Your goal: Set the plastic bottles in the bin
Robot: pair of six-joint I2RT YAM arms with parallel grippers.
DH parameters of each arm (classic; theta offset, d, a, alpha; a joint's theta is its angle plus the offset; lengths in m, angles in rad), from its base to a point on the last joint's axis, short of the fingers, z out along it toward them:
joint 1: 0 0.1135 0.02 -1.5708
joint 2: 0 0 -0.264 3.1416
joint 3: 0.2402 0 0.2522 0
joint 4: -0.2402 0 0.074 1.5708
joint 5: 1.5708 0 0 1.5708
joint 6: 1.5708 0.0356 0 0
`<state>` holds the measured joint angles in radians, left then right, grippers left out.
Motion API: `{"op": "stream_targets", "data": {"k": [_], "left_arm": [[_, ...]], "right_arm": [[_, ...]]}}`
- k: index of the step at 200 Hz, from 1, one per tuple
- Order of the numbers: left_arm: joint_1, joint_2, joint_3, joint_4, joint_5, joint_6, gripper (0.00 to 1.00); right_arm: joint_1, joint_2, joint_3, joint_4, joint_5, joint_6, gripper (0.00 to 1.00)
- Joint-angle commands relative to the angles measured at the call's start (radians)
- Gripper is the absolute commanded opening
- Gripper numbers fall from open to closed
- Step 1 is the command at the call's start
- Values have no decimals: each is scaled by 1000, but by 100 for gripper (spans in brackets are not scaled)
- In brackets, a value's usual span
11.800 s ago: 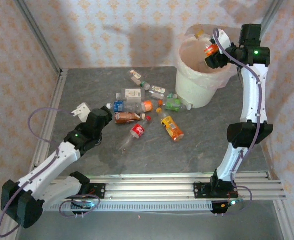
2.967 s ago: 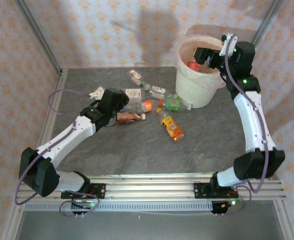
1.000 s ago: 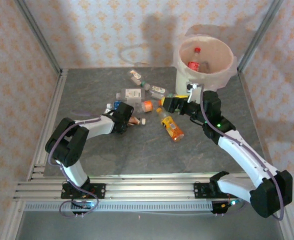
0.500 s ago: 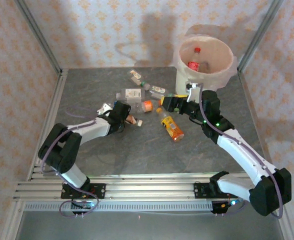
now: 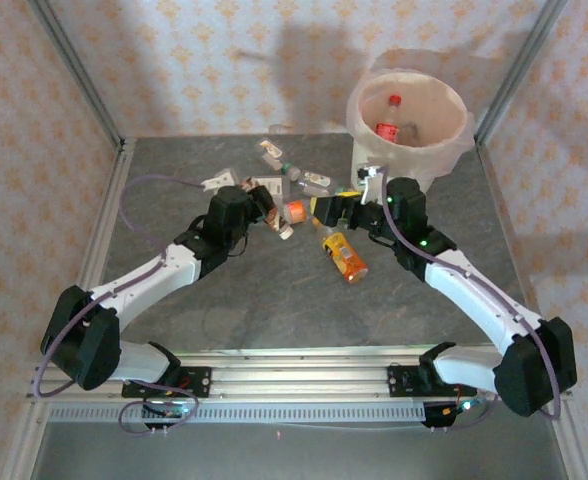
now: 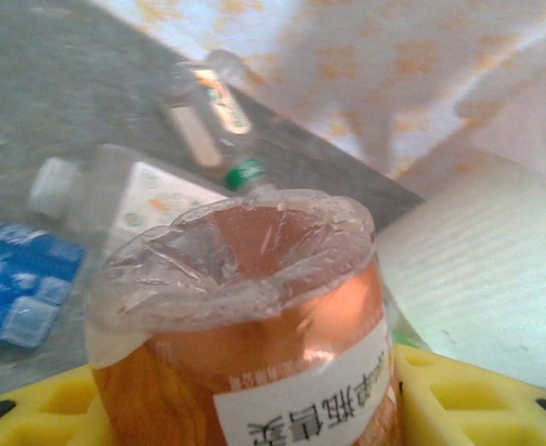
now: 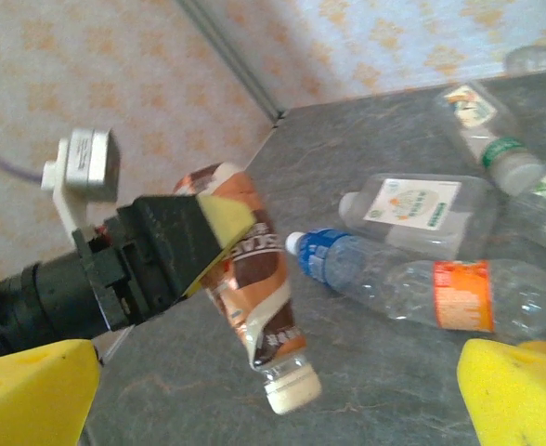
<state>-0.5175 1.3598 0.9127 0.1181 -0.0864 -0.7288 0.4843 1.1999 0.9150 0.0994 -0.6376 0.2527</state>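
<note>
Left gripper (image 5: 262,207): jaws clamped on brown-label bottle (image 7: 259,279), cap down, clear of table (image 5: 224,300). Right gripper (image 5: 326,209): jaws apart, empty, nr bottle pile (image 7: 412,214). Bin (image 5: 464,125): far right. Risk: crushed bottle slips out en route; both grippers close together, may clash.

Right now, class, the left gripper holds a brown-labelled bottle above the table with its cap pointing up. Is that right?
No. The left gripper holds the brown-labelled bottle above the table with its cap pointing down; the right wrist view shows it.
</note>
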Motion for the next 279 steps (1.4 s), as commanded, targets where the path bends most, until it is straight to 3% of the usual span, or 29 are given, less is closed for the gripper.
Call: {"op": "stream_targets", "data": {"k": [1,23,55,109,171,207,256,265,279], "left_arm": [[-4,-18,52,90,152,103,55],[-5,1,86,144,263,103,55],[-4,26,130,194,398,101,55],[-6,29,135,245,469,89,55],[-6,41,162,222,525,118,55],[-4,22,155,198,501,132,55],[-2,18,173,151,530,157,55],[-1,22,177,154,546,157,55],[-2,28,184,155,560,157,55]], "right_arm": [[45,27,71,-25,-93,-117,99],[95,55,113,-100,-145,-225,99],[147,115,182,-232,-124,-330,99],[160,180,211,-165,-40,-238,99],[161,199,189,-84,184,-150,99],[156,197,200,-144,403,-168,99],[142,174,212,-206,270,-307,99],[142,180,225,-207,230,-309,97],[142,197,243,-194,198,-289,86]]}}
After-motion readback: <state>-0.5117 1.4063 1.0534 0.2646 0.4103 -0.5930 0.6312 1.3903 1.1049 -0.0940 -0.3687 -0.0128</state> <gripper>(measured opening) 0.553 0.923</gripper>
